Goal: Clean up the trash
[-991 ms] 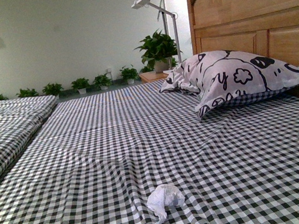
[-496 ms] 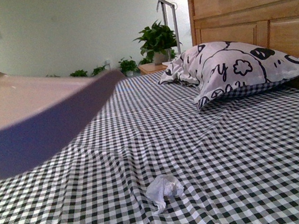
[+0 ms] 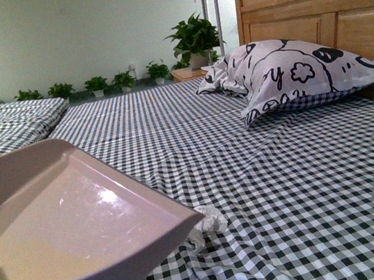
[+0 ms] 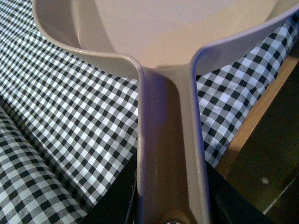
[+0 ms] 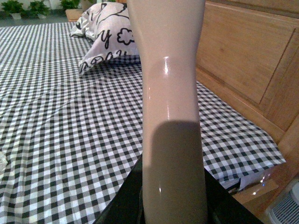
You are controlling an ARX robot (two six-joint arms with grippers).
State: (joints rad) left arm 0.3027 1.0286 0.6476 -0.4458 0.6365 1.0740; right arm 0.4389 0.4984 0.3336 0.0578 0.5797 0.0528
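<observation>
The trash [image 3: 209, 222], a crumpled white wad, lies on the checked bedsheet [image 3: 299, 186] near the front, half hidden behind the dustpan's right corner. The beige dustpan [image 3: 66, 228] fills the lower left of the front view, its open tray facing up. In the left wrist view my left gripper [image 4: 171, 203] is shut on the dustpan handle [image 4: 168, 140], black fingers on both sides. My right gripper [image 5: 173, 198] is shut on the beige brush handle [image 5: 170, 93], which rises over the bed. The brush's bristles are out of view.
A black-and-white patterned pillow [image 3: 290, 75] leans against the wooden headboard [image 3: 321, 0] at the back right. A checked quilt [image 3: 2, 125] lies on the bed at the left. Potted plants [image 3: 98, 84] line the far wall. The bed's wooden side edge [image 5: 261, 186] shows by my right gripper.
The dustpan has come down from the upper left to the lower left of the front view, and its corner now covers part of the trash. The trash itself has not moved.
</observation>
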